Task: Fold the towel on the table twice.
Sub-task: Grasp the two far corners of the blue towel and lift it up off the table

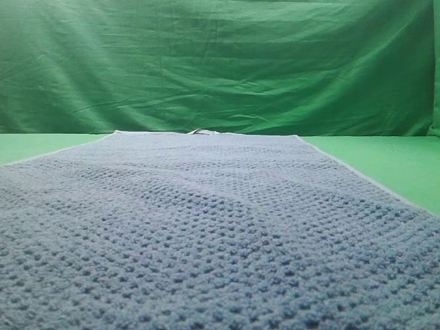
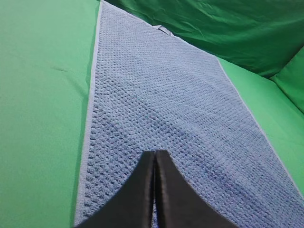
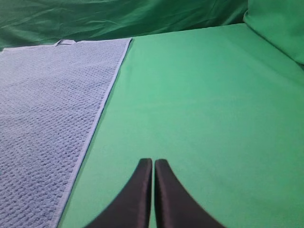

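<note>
the towel [image 1: 220, 234] is a large blue-grey rectangle of bumpy waffle weave, lying spread flat and unfolded on the worktop [image 1: 385, 161], with a thin pale hem [image 2: 90, 118] along its long edges. a small white tag [image 1: 203, 131] sticks out from the far short edge at about 12 o'clock in the high view. the worktop is smooth bright green fabric, much wider than the towel, showing on both sides of it. behind it hangs a darker green backdrop cloth [image 1: 220, 62], creased and wrinkled, with a green padded shape [image 3: 278, 26] at 1 o'clock in the right wrist view.

the left pincer [image 2: 155, 156] has its two dark, tapered fingers pressed together with nothing between them; it sits above the near part of the towel, close to the towel's left hem at 6 o'clock of its view. the right pincer [image 3: 153, 164] is likewise closed and holds nothing, over bare green worktop, with the towel's right hem [image 3: 102, 111] off at 9 to 10 o'clock. neither pincer appears in the high view.
</note>
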Tool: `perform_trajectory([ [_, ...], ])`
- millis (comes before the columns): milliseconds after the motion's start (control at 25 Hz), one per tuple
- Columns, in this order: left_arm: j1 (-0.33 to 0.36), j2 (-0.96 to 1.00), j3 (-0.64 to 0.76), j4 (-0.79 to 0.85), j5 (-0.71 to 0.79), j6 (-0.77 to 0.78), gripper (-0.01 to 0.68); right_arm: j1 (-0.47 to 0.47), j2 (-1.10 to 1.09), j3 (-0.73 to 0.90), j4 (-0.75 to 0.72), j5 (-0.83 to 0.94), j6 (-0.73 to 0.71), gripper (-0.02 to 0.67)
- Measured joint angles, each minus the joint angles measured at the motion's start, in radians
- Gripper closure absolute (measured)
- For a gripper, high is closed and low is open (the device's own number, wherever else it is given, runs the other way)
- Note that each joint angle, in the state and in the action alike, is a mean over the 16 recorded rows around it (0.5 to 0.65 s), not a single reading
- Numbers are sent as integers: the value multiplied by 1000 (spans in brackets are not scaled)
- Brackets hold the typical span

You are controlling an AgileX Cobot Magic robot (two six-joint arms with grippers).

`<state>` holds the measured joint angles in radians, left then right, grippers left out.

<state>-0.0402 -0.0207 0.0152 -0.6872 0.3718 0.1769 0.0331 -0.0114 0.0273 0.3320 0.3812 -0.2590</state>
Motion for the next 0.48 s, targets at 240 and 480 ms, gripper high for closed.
perform_trajectory([
  [240, 0, 0, 0, 0, 0, 0, 673, 0, 0, 0, 0, 0, 0, 649],
  [480, 0, 0, 0, 0, 0, 0, 673, 0, 0, 0, 0, 0, 0, 649],
])
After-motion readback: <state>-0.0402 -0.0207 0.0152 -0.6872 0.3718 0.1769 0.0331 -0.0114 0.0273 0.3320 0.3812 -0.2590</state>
